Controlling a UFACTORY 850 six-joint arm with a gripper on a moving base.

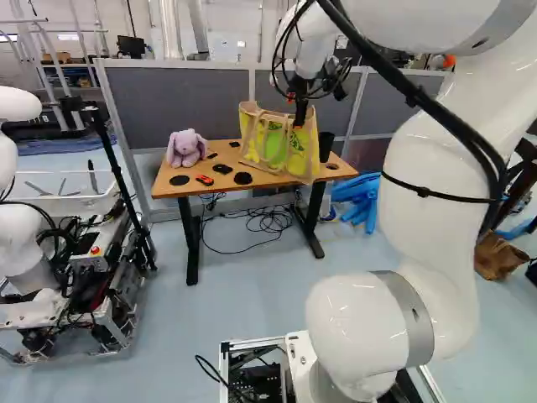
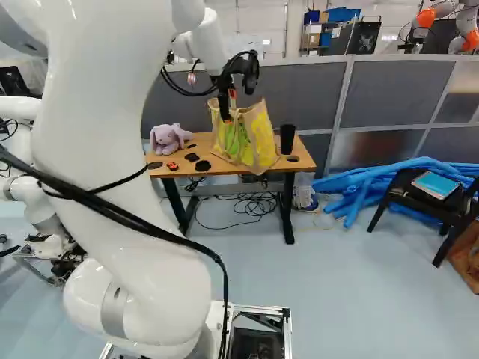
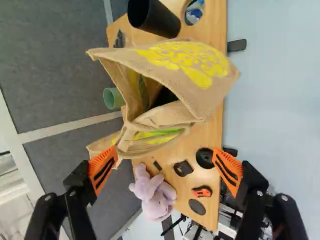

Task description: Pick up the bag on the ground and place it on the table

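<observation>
Leftmost on the table (image 2: 302, 166) in the right base view sits a purple plush bunny (image 2: 169, 138), then a red gadget (image 2: 173, 166) and a black disc (image 2: 202, 165). Next, the bag (image 2: 256, 140) stands on the tabletop; the gripper (image 2: 229, 106) is at its top, jaws spread wide, gripping nothing. Beside the bag stands a black cup (image 2: 287, 139), then blue tubes (image 2: 359, 187) on the floor.

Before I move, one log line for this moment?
bag: standing on table | gripper: open, at bag's top | plush toy: on table | black cup: beside bag
</observation>
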